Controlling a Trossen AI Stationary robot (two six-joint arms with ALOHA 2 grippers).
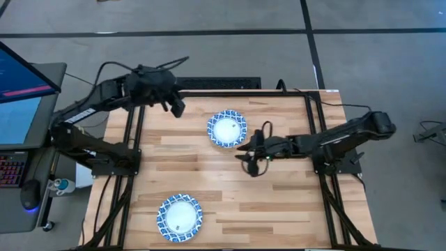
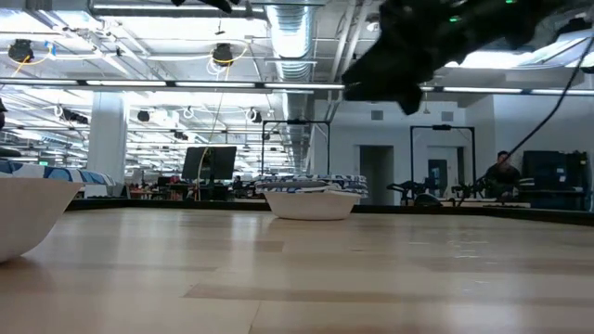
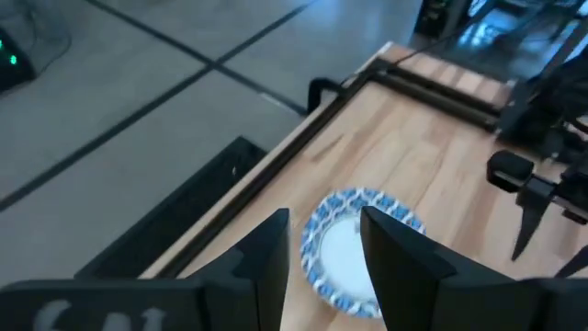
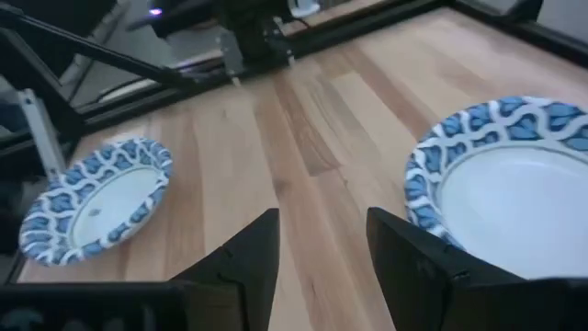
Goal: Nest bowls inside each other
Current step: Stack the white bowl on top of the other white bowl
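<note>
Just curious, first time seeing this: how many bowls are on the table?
2 show: one bowl near the far edge, another bowl at the near edge. Either might be a nested stack.

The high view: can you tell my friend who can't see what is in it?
Two blue-and-white bowls sit apart on a wooden table: the far bowl and the near bowl. The open right gripper hovers beside the far bowl; the left gripper moves high above the table.

There are two bowls on the wooden table (image 1: pixel 279 202): one bowl (image 1: pixel 227 129) at the far side and another bowl (image 1: pixel 180 217) at the near side. There are two robot arms, the left arm (image 1: pixel 104 94) and the right arm (image 1: pixel 334 136).
</note>
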